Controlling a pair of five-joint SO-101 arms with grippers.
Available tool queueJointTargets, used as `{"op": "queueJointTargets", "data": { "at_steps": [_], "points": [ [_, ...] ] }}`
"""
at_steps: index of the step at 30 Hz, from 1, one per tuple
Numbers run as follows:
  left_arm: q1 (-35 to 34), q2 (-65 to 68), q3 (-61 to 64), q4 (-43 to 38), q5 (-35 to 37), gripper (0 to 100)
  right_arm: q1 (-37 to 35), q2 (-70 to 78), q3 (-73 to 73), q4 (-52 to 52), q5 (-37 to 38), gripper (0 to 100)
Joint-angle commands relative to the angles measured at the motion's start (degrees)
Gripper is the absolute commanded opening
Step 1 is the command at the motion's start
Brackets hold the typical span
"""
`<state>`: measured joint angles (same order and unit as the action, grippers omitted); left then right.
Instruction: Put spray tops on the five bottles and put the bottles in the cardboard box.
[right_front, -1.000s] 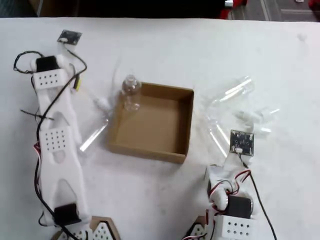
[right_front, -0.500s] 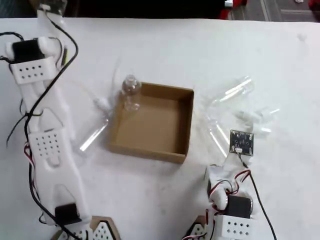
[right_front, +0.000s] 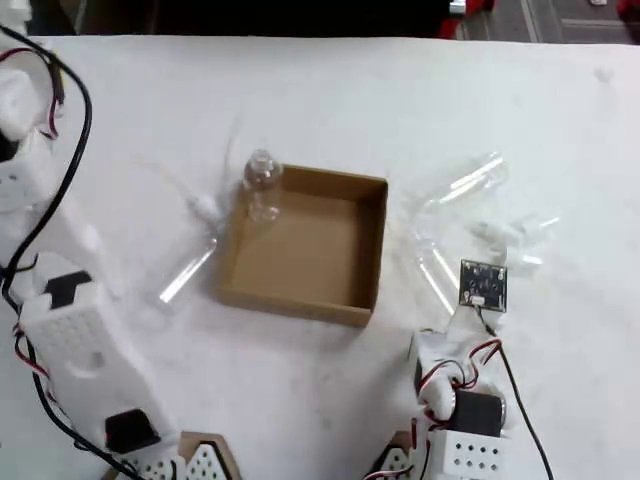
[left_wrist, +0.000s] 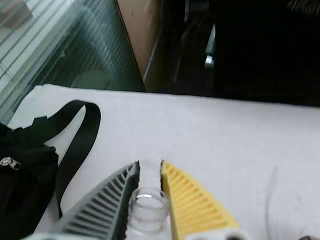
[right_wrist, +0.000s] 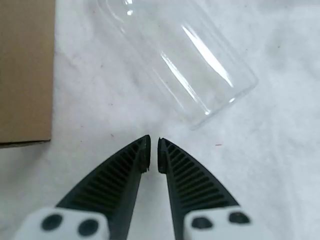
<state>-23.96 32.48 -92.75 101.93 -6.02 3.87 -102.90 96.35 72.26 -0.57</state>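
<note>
My left gripper (left_wrist: 150, 167), one finger grey and one yellow, is shut on the neck of a clear bottle (left_wrist: 148, 207) with no spray top, held above the table's far left corner. The left arm (right_front: 60, 330) rises along the left edge in the high view. The cardboard box (right_front: 377, 240) sits open mid-table, and a clear bottle (right_front: 262, 183) stands at its far left corner. My right gripper (right_wrist: 150, 148) is shut on nothing, just above the cloth, beside a lying clear bottle (right_wrist: 180, 55) and a box corner (right_wrist: 25, 70).
Another bottle (right_front: 187, 272) lies left of the box near a white spray top (right_front: 205, 206). More clear bottles (right_front: 462, 185) and spray tops (right_front: 500, 233) lie right of the box. A black bag with a strap (left_wrist: 30, 165) sits at the table's far left.
The left arm has lifted and swung toward the far left corner, its wrist passing out of the high view. The right arm, box and bottles have stayed put.
</note>
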Motion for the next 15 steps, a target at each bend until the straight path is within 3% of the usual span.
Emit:
{"op": "queueJointTargets", "data": {
  "at_steps": [1,6,15],
  "points": [
    [-0.22,-6.90,-2.02,0.79,1.32,2,-0.22,-0.31,0.53,0.22,0.44,1.5],
    [-0.22,-12.09,2.90,0.79,1.32,2,-0.22,-0.31,0.53,0.22,0.44,1.5],
    [8.04,-35.21,36.48,0.26,1.05,2,-0.22,-0.31,0.53,0.22,0.44,1.5]
  ]
}}
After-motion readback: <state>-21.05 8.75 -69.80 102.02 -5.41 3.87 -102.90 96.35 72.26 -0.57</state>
